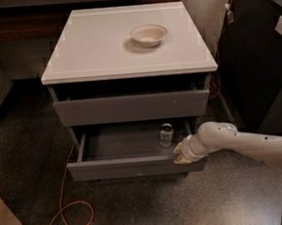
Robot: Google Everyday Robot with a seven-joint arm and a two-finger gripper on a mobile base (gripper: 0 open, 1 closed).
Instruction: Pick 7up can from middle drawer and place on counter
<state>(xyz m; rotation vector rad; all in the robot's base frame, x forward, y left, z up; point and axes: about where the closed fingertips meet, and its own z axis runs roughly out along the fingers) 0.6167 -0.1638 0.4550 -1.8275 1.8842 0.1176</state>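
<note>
Bench (97, 52): a glossy white slab with a thin edge, filling the upper centre of the frame. It overhangs the grey drawers below at the left and right.
Bowl (148, 34): shallow, cream and round. It sits right of centre on the bench, well apart from every edge, with bare white surface all around it.
Upper drawer front (131, 108): flat matt grey with no handle. A dark gap runs between it and the underside of the bench.
Middle drawer (126, 168): a grey box pulled out toward the lower frame. Its inside is open from above, and most of its floor is bare to the left.
7up can (166, 134): a small upright cylinder with a dark greenish-silver body and a shiny lid. It stands inside the middle drawer near the right wall.
Gripper (183, 152): pale, at the front right corner of the middle drawer and low at its front edge. It is just beside the 7up can, to its lower right (whether it is open or closed cannot be told, nor whether it touches the can).
Arm (251, 145): a smooth, rounded white tube reaching in from the right edge of the frame.
Floor (153, 206): dark and speckled, with open room in front of the drawer.
Cable (65, 208): thin and orange, looping at the lower left beside the drawer's left corner.
Dark cabinet (259, 66): a tall black block close to the right of the drawers, with only a narrow gap between.
Wooden ledge (17, 21): dark brown, in the upper left behind the bench.
</note>
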